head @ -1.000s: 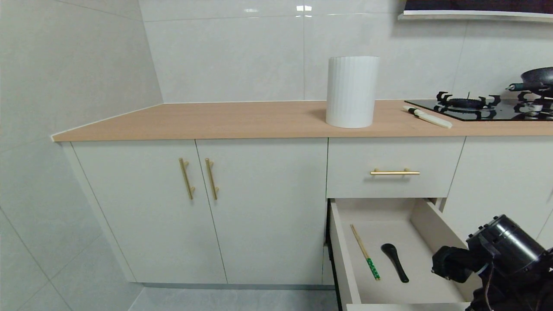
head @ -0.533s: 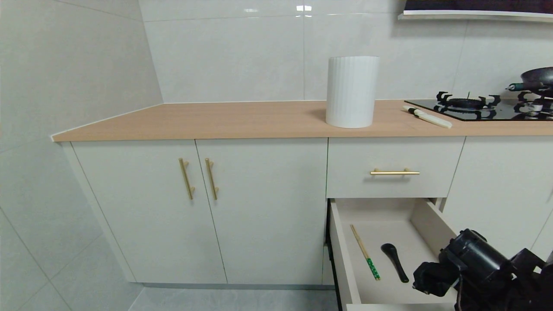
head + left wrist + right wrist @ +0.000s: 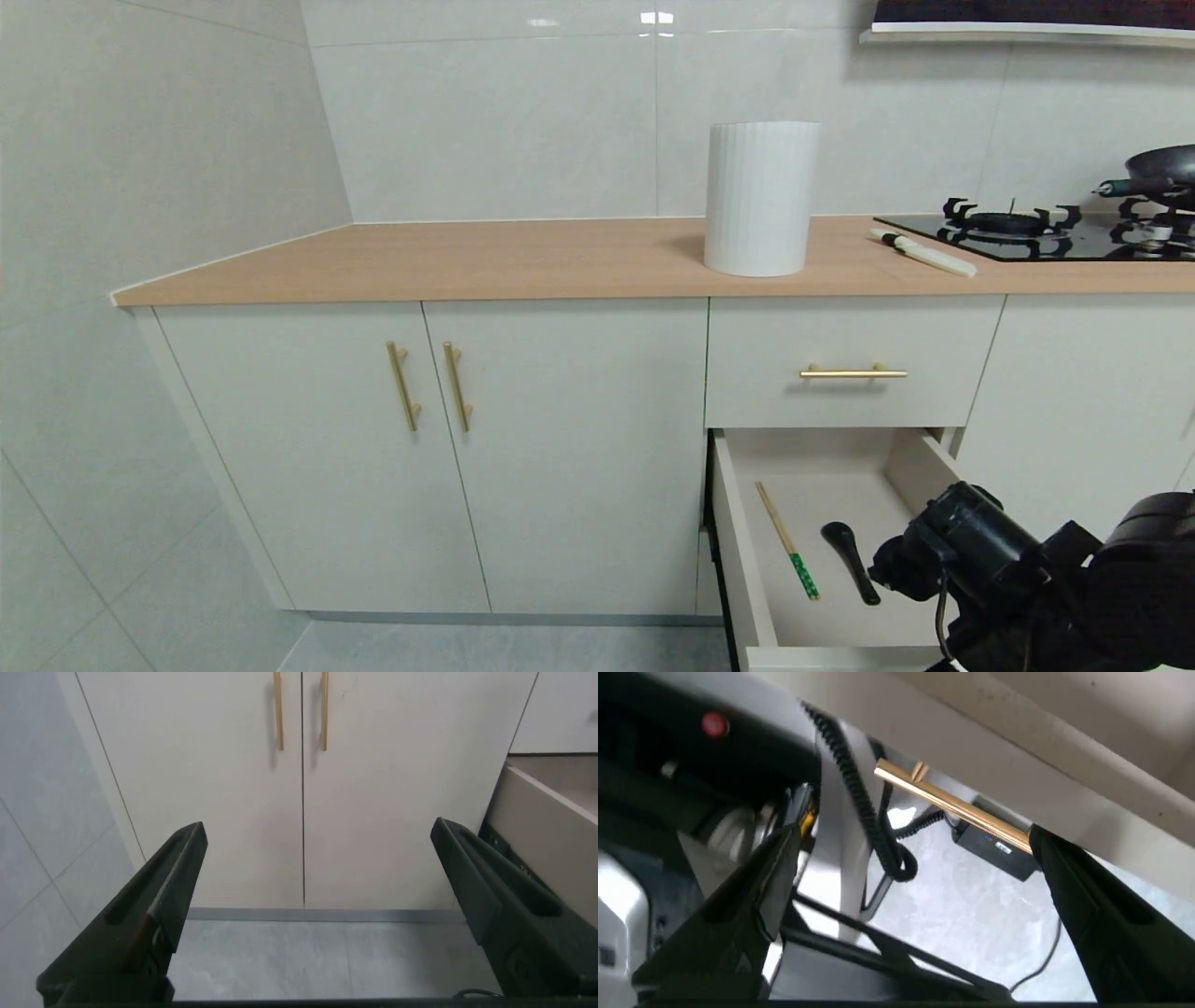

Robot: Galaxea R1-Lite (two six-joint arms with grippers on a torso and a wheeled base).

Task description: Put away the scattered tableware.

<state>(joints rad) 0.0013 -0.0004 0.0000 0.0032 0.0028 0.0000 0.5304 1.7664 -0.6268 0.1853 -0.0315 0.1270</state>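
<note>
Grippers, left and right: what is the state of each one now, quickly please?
Left gripper: open, holding nothing.
Right gripper: open, holding nothing.

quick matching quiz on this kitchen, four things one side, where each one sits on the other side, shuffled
Things
1. chopsticks
2. white ribbed container
3. knife
4. pan

Places
A. on the hob
B. lying in the open drawer
C. upright on the countertop, above the closed drawer
D. lying flat on the countertop beside the hob

Pairs: 1-B, 2-C, 3-D, 4-A
</note>
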